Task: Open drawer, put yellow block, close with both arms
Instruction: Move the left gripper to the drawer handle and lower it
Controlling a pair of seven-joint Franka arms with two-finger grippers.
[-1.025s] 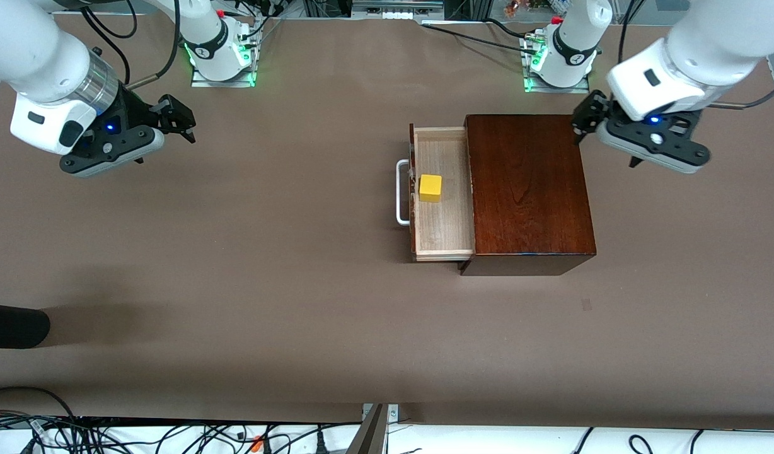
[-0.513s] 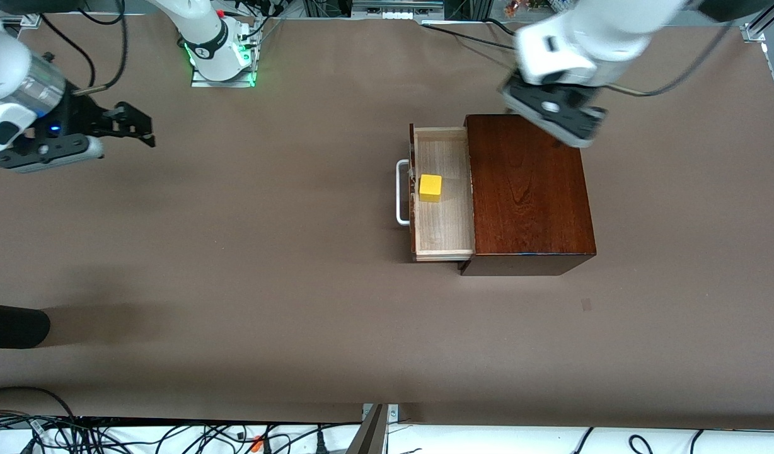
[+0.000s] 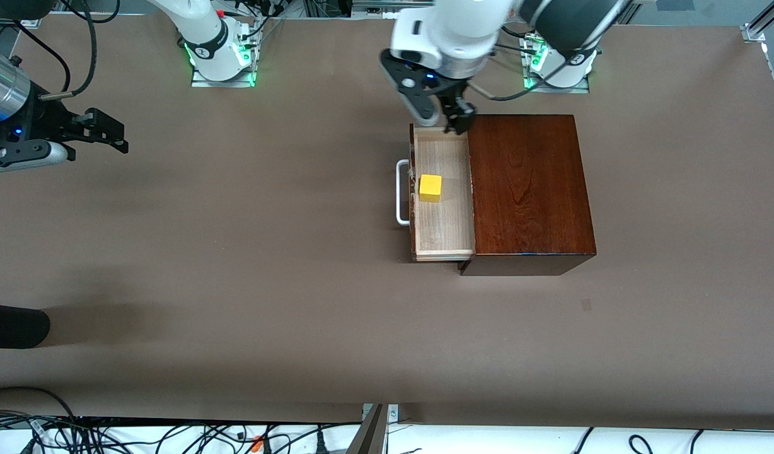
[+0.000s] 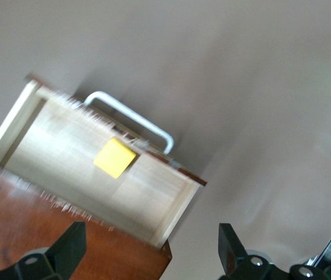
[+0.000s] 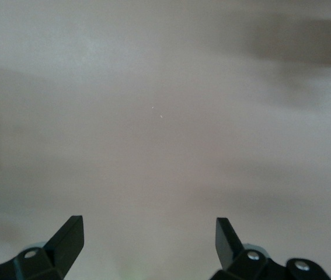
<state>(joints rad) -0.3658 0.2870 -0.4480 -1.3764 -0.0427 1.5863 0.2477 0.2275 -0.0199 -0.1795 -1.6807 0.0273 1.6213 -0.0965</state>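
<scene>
The drawer (image 3: 442, 221) stands pulled out of the reddish-brown wooden box (image 3: 529, 189), its white handle (image 3: 402, 192) toward the right arm's end of the table. The yellow block (image 3: 430, 187) sits in the drawer tray near the handle. My left gripper (image 3: 457, 123) is open and empty, over the corner where the drawer's back edge meets the box. Its wrist view shows the block (image 4: 115, 157), the handle (image 4: 133, 119), the tray (image 4: 54, 157) and the box (image 4: 48, 239) below the open gripper (image 4: 150, 251). My right gripper (image 3: 109, 133) is open over bare table (image 5: 147, 239), away from the drawer.
A black object (image 3: 15, 326) pokes in at the table's edge at the right arm's end, nearer the front camera. Cables (image 3: 173, 435) run along the near edge. The arm bases (image 3: 220, 57) (image 3: 557, 60) stand at the farthest edge.
My left arm swung from the left arm's end of the table across the box to the drawer's back corner. My right gripper drew outward toward the right arm's end. Drawer and block have not moved.
</scene>
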